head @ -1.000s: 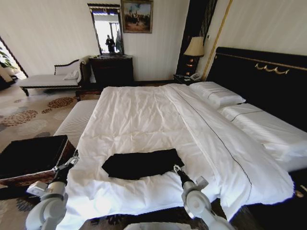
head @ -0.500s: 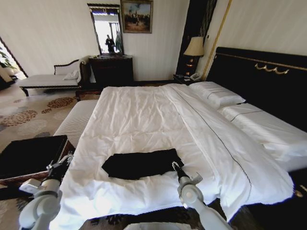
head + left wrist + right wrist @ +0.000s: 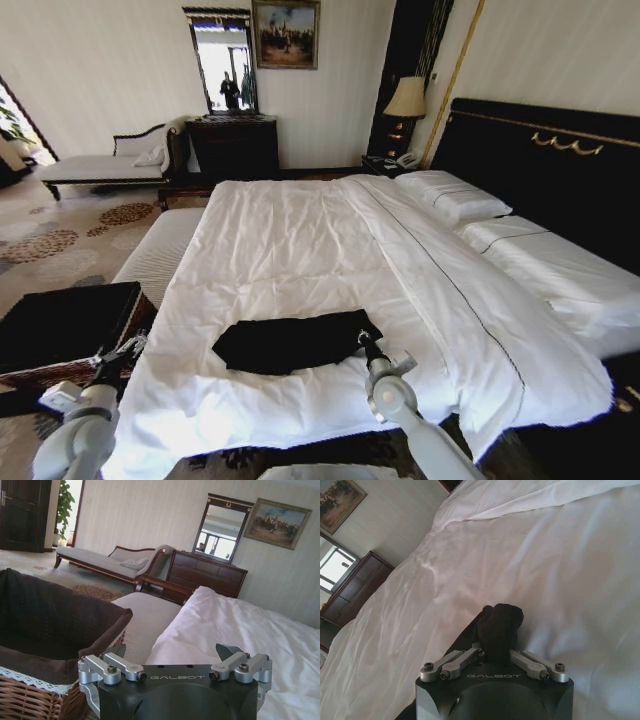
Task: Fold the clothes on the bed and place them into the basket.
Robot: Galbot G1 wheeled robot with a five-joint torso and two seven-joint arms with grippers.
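The clothes [image 3: 290, 342], a black garment folded into a flat band, lie near the foot of the bed [image 3: 300, 240] on its white duvet. My right gripper [image 3: 362, 342] is at the band's right end. In the right wrist view it [image 3: 497, 647] is shut on a bunched corner of the black cloth [image 3: 499, 622]. The basket [image 3: 60, 330], dark woven wicker with a black lining, stands on the near end of the bench, left of the bed. My left gripper [image 3: 125, 350] hangs open between the basket and the bed edge, and the left wrist view shows it [image 3: 172, 651] beside the basket's wall [image 3: 50, 615].
The cream striped bench [image 3: 160, 250] runs along the bed's left side beyond the basket. Farther back are a chaise longue [image 3: 100, 165], a dark dresser [image 3: 232, 145] and a lamp [image 3: 405, 100]. White pillows [image 3: 450, 195] and the black headboard [image 3: 540, 170] are on the right.
My left arm has drawn back and to the left, off the duvet's edge toward the basket. My right gripper has edged slightly left at the shirt's right end.
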